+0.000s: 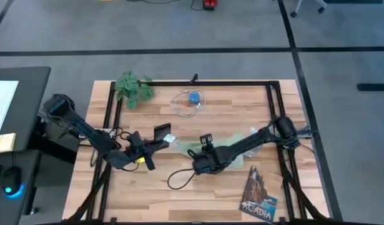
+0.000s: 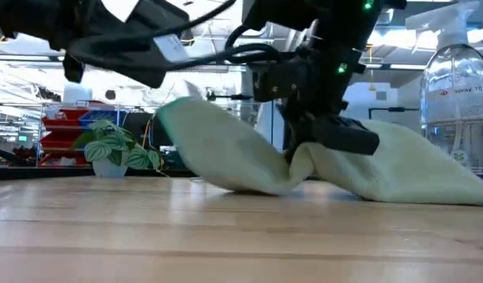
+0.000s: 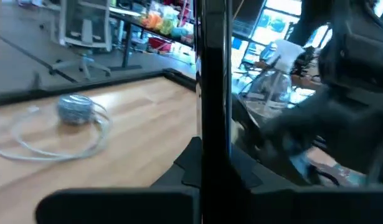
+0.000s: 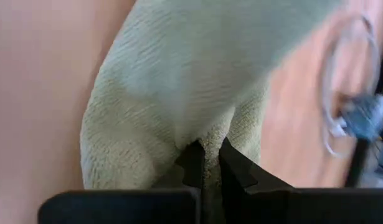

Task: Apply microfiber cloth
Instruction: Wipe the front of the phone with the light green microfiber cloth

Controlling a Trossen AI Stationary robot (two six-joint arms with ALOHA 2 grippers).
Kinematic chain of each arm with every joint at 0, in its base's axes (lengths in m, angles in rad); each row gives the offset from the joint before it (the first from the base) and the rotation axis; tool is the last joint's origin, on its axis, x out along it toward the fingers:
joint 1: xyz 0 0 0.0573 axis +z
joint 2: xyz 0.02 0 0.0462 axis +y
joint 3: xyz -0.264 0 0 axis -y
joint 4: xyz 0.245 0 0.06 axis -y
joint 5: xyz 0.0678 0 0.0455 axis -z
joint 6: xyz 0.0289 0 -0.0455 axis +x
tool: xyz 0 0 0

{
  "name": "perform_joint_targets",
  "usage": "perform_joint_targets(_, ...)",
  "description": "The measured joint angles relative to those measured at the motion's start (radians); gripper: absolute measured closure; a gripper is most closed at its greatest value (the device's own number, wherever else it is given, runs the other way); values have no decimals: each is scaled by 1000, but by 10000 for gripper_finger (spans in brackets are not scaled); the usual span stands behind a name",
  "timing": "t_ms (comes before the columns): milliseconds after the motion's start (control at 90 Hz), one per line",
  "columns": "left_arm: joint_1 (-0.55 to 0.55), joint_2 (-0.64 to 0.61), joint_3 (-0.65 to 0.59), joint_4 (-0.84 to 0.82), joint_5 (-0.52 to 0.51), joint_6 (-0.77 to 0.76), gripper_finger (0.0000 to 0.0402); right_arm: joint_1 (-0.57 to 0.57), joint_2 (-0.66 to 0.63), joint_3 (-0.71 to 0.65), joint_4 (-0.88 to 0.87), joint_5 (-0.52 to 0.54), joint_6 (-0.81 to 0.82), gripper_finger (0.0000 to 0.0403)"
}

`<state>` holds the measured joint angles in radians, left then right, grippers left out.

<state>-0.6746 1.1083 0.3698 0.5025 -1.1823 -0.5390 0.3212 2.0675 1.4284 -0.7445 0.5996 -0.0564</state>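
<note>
The microfiber cloth (image 1: 238,145) is pale green and lies crumpled right of the table's middle. My right gripper (image 4: 207,158) is shut on it near its middle. My left gripper (image 1: 153,145) stands left of the cloth. It is shut on a black phone (image 3: 213,74), which is clear of the table. The phone (image 1: 162,132) is close to the cloth's raised left end (image 2: 178,114); whether they touch does not show. My left gripper pinches the phone between its two fingers at the phone's lower end (image 3: 211,163). The phone stands on edge, upright out of the fingers and clear of the table. My right gripper pinches a puckered fold of the cloth (image 4: 210,134) between its two fingers, coming down at a slant from the table's right. The fold is gathered at the fingers; the cloth bulges on both sides (image 2: 225,153) and rests on the table.
A small leafy plant (image 1: 133,87) stands at the far left. A clear cable coil with a blue object (image 1: 192,99) lies far of centre. A black cable loop (image 1: 179,178) lies near the right gripper. A book (image 1: 260,195) lies near right; a spray bottle (image 2: 459,86) shows in the low view.
</note>
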Motion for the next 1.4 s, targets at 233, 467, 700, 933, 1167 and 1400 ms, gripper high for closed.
perform_joint_targets(233, -17, -205, 0, -209, -62, 17, 399, 25, -20, 0, 128, -30, -77, 403)
perform_joint_targets(467, -16, -262, 0, -268, -68, -1, 399, 70, -34, 0, 178, -75, -340, 383)
perform_joint_targets(700, -16, -178, 0, -271, -57, -67, 399, 114, -39, 126, 161, -65, -341, 253)
perform_joint_targets(933, -16, -125, 0, -277, -55, -129, 399, 150, -88, 222, -8, -84, 68, 119)
perform_joint_targets(1167, -17, -113, 0, -283, -52, -139, 399, 222, -102, 144, -92, -42, 650, 99)
perform_joint_targets(1400, -17, -97, 0, -279, -45, -160, 397, 256, -101, -17, 137, 89, 918, 99)
